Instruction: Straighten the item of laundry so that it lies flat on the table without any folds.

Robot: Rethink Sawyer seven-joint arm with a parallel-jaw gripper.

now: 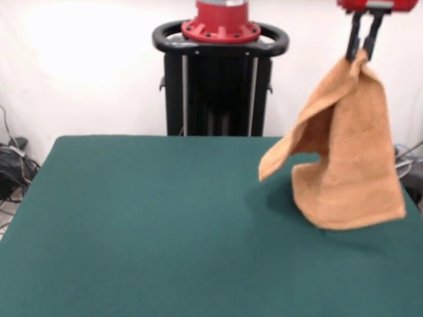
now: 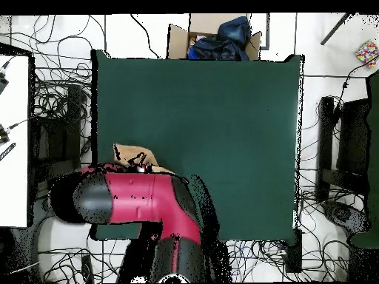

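The light-orange terry towel (image 1: pixel 347 165) hangs in the air at the right of the front view, pinched at its top corner. It drapes down in folds, its lower edge close over the dark green table (image 1: pixel 145 224). My gripper (image 1: pixel 363 49) comes down from the top right and is shut on the towel's top corner. In the overhead view only a small part of the towel (image 2: pixel 133 157) shows near the table's (image 2: pixel 222 126) left edge, beside the red and black arm (image 2: pixel 133 201), which hides the gripper.
The robot's black pedestal (image 1: pixel 218 86) stands behind the table's far edge. Cables lie on the floor around the table (image 2: pixel 52 111). A cardboard box with dark cloth (image 2: pixel 218 37) sits beyond the table's top edge in the overhead view.
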